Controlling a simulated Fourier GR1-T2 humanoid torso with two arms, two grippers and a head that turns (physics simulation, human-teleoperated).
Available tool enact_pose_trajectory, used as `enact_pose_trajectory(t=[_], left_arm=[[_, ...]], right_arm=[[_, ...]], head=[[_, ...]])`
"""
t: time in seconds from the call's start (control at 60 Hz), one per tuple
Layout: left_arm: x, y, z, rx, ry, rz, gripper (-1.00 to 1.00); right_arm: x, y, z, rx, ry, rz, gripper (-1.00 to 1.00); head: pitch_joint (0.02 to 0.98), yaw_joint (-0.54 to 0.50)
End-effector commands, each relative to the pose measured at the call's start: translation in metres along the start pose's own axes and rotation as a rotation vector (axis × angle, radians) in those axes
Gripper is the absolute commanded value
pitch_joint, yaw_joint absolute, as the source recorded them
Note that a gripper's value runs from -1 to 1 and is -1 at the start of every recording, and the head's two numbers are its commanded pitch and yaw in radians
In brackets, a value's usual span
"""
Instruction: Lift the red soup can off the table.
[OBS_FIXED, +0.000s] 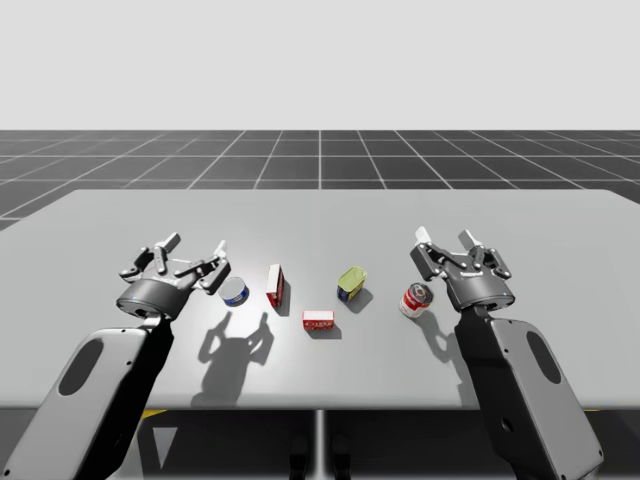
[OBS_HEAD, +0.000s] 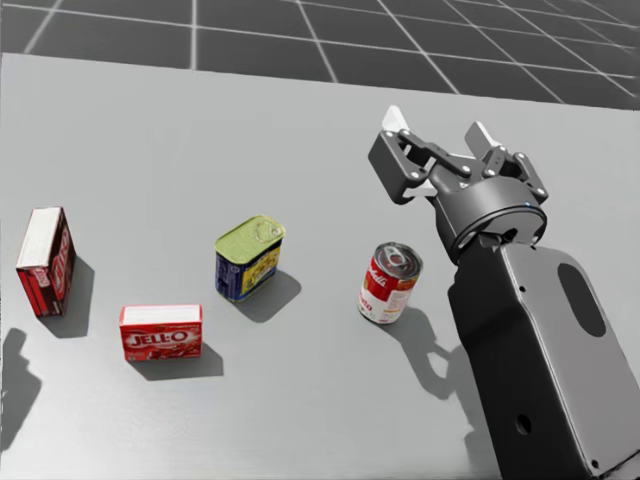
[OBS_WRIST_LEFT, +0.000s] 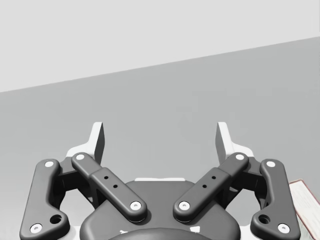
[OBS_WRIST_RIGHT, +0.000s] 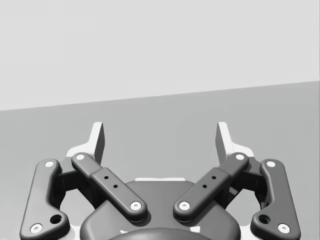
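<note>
The red soup can (OBS_HEAD: 389, 284), white-bottomed and silver-lidded, stands upright beside my wide-spread right hand (OBS_HEAD: 436, 123).

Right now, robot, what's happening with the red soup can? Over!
Left gripper open, right gripper open, both empty. Red soup can standing on table, near right gripper, untouched. Nothing blocking it.

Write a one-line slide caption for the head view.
Open right gripper hovers by the standing red soup can; blue rectangular can, two red boxes alongside.
</note>
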Motion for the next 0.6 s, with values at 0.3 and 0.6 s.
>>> enact_pose_trajectory(t=[0.3,0.6], left_arm=[[0.001,-0.003,0.0,-0.01,-0.002,-0.002,-1.0],[0.001,-0.004,0.001,-0.015,0.001,0.005,-1.0]], right_arm=[[0.003,0.001,0.001,0.007,0.001,0.003,-1.0],[0.019,0.005,0.024,0.056,0.003,0.063,-1.0]], head=[[0.843,-0.37],[0.824,-0.36]])
